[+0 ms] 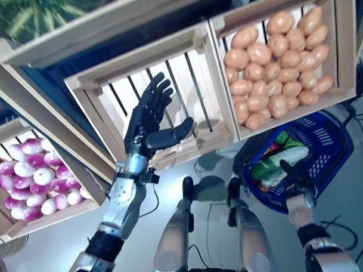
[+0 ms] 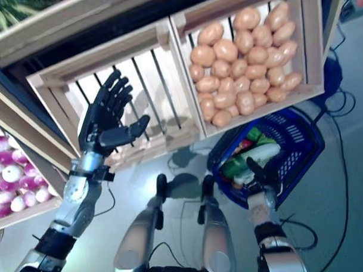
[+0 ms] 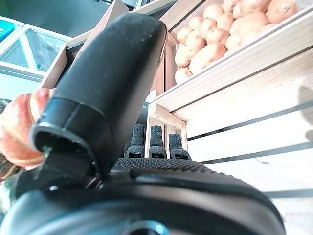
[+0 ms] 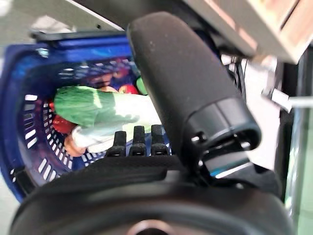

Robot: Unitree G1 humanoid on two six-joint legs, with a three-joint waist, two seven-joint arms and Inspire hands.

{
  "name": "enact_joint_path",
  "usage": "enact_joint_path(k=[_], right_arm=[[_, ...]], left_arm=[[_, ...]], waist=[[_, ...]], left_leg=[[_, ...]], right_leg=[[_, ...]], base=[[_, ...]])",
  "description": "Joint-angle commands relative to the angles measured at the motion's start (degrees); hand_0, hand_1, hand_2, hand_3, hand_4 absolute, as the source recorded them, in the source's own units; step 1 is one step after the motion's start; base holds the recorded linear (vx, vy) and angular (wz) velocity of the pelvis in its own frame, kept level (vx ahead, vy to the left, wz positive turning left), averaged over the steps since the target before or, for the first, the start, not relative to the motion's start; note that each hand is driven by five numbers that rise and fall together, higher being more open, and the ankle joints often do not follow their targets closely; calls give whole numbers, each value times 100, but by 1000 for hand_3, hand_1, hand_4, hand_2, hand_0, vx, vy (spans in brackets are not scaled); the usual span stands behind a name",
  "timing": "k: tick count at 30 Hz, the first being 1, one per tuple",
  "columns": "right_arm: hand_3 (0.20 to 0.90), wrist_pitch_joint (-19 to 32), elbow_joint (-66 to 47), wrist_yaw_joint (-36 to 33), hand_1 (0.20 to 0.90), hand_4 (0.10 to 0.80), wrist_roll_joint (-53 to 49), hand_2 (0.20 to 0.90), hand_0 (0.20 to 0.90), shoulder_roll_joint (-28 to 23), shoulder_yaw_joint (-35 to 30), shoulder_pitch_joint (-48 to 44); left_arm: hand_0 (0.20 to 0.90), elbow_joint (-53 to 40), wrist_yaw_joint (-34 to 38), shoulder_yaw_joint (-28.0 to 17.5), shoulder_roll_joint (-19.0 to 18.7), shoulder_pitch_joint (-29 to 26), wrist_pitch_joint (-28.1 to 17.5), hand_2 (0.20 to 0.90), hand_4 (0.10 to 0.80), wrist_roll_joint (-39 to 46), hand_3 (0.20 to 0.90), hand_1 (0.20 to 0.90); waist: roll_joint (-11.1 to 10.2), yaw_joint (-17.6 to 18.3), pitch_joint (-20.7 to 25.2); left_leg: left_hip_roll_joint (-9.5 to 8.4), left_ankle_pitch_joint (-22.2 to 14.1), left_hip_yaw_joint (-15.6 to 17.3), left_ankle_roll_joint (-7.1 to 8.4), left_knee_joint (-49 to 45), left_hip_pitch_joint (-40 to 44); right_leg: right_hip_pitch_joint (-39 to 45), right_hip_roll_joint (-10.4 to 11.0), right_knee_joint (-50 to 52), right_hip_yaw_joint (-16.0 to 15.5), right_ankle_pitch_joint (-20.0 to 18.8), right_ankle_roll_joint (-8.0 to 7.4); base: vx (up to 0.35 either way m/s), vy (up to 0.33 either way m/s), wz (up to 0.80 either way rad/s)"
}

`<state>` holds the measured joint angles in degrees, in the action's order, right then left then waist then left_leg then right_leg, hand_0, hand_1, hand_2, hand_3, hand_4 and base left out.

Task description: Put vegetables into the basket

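Note:
My left hand is open, fingers straight and spread, held in front of a wooden crate whose slatted bottom shows bare. It holds nothing; its thumb fills much of the left wrist view. The blue plastic basket stands on the floor at lower right. In it lie a long green-and-white leafy vegetable, a green one and red ones. My right hand is open at the basket's near rim, fingers straight over it.
A crate of brown potatoes sits right of the bare crate, above the basket. A crate of purple-and-white round vegetables is at lower left. Grey floor lies below the stand.

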<state>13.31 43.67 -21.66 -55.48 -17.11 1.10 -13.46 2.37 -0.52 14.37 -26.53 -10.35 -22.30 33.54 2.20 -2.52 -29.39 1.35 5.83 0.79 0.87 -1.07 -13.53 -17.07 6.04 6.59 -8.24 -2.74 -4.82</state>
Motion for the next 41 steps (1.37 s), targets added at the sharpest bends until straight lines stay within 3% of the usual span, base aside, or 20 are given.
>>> enact_joint_path(k=[1,10,13,16,22,25,29,33,41], right_arm=[[900,-34,-543,441,900,800,1210,900,900,-99,400,651],[900,-627,-533,1789,900,800,2925,900,900,-129,1302,1377],[900,-843,-397,2002,900,800,3609,900,900,-194,1655,1488],[900,-994,196,1998,900,800,3647,900,900,-172,1798,1522],[900,-1342,1461,1876,900,800,3696,900,900,-31,1606,1453],[900,-1306,1776,1927,900,800,3722,900,900,17,1516,1415],[900,-1340,1777,1975,900,800,3842,900,900,113,1552,1375],[900,-1245,1875,1986,900,800,3855,900,900,231,1544,1373],[900,-1196,1924,1983,900,800,3818,900,900,302,1563,1374]], left_arm=[[900,-213,-1174,-22,-54,366,77,900,800,-222,900,900],[900,840,-2248,643,-66,841,491,900,800,-523,900,900],[900,1402,-2211,848,-48,881,648,900,800,-818,900,900],[900,2246,-2119,1106,-4,848,520,900,800,-1359,900,900],[900,3627,-1695,1498,133,765,336,900,800,-2959,900,900],[900,4238,-1566,1616,272,730,526,900,800,-3383,900,900],[900,5256,-1220,1382,623,722,956,900,800,-3196,900,900],[900,5907,-914,1205,860,833,1025,900,800,-3380,900,900],[900,6382,-346,913,1020,884,1399,900,800,-3481,900,900]], waist=[[-117,63,1141],[-171,279,1988],[-170,338,2191],[-162,383,2360],[-124,482,2500],[-115,525,2543],[-140,553,2596],[-180,511,2630],[-219,436,2667]], left_leg=[[22,-150,121,188,301,119],[136,-245,350,200,455,738],[134,-349,438,183,425,908],[143,-427,514,171,442,1101],[168,-532,638,134,527,1407],[182,-562,680,117,537,1514],[190,-593,694,100,556,1619],[198,-605,638,103,566,1680],[218,-612,530,114,566,1712]], right_leg=[[588,-79,-495,-109,-103,33],[1182,7,-804,-65,-90,-80],[1311,48,-817,-48,-48,-126],[1472,73,-853,-34,-8,-169],[1665,100,-892,35,30,-250],[1743,98,-888,92,54,-273],[1821,87,-901,147,73,-278],[1904,86,-927,135,81,-269],[1974,77,-933,87,118,-243]], base=[[242,88,-11],[152,76,-9],[115,72,-7],[117,61,-11],[75,61,-11],[72,37,-17],[53,15,-8],[46,-18,0],[13,-6,1]])
